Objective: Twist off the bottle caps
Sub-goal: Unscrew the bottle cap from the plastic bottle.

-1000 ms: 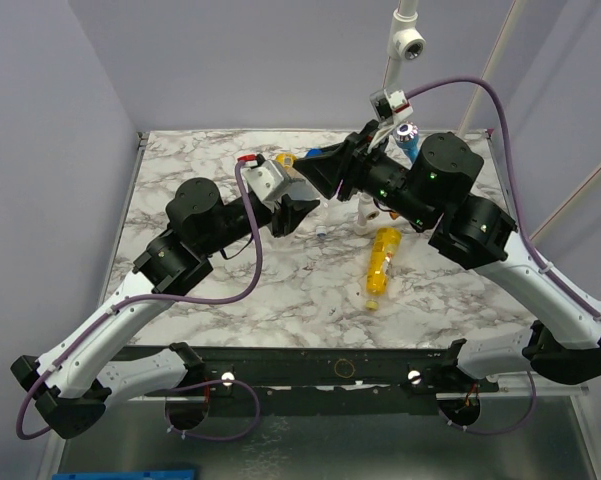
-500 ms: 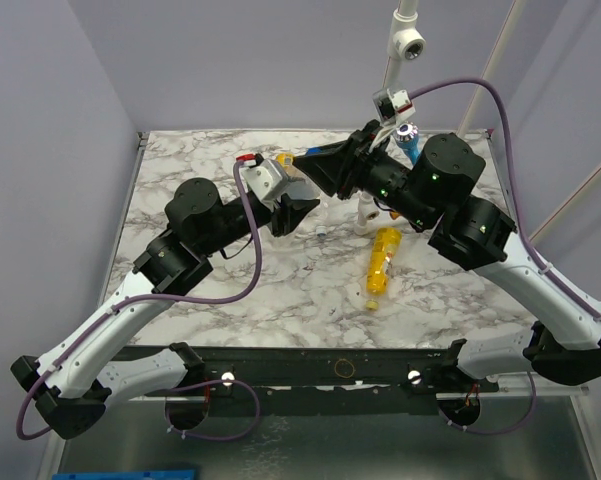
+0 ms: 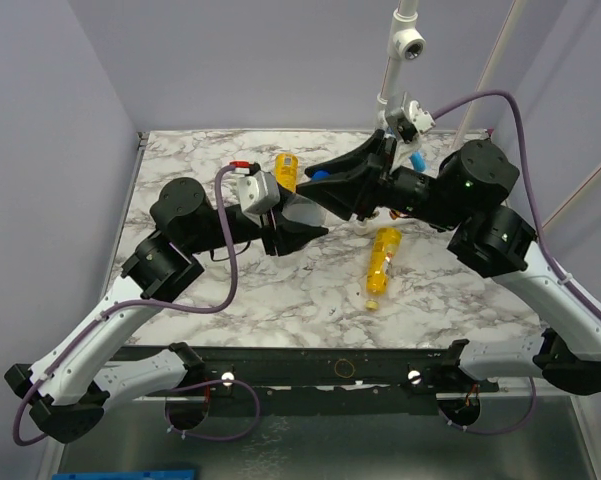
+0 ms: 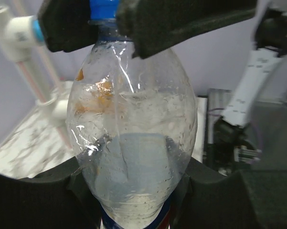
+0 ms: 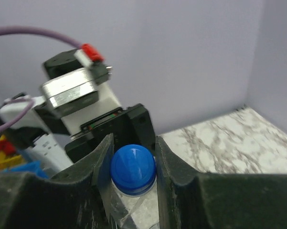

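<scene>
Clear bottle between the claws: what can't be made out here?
Top view: the left claw and right claw cover most of the clear bottle.
Left wrist view: bottom edge cuts off its lower part; right claw hides part of the blue cap.
Right wrist view: claw fingers hide whether the cap is loosened.

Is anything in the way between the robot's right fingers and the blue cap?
No, nothing visible. The right gripper has its fingers against both sides of the blue cap, and the left gripper holds the clear bottle below it.
</scene>
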Motion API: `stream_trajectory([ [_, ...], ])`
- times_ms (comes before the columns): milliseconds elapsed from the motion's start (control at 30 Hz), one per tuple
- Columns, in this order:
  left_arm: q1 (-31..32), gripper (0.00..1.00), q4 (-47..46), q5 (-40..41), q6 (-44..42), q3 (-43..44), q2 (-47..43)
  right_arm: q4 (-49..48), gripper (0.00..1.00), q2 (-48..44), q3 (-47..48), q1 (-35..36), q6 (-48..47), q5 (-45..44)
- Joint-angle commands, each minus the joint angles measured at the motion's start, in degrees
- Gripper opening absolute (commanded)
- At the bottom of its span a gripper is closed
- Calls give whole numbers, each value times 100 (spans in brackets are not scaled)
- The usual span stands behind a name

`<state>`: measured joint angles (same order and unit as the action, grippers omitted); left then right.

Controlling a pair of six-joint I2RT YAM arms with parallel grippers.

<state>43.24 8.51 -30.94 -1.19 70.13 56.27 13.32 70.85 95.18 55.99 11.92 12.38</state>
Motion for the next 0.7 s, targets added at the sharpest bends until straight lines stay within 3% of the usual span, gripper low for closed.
stream_trajectory([
  [0, 62, 1, 2, -2248, 790, 388, 79, -557, 1, -171, -90, 124, -154, 3221],
  [167, 65, 1, 6, -3127, 1179, 555, 163, -543, 1, -313, -193, 123, -267, 3836],
  [267, 65, 1, 1, -3175, 1151, 517, 143, -426, 1, -400, -197, 123, -337, 3370],
  [300, 67, 1, 5, -3013, 1072, 480, 113, -431, 3, -449, -222, 123, -336, 2852],
  [400, 64, 1, 130, -2156, 519, 327, 39, -474, 58, -530, -259, 123, -176, 711],
  [433, 63, 1, 139, -1687, 322, 266, 9, -443, 72, -507, -233, 123, -114, -134],
  [467, 64, 1, 137, -1193, 165, 202, 0, -371, 80, -465, -180, 123, -44, -718],
  [567, 64, 0, 84, -62, -528, 69, -7, -175, 85, -357, -84, 123, 89, -1945],
  [667, 70, 0, -104, 800, -770, -88, -15, 128, 84, -148, 143, 123, 283, -2335],
])
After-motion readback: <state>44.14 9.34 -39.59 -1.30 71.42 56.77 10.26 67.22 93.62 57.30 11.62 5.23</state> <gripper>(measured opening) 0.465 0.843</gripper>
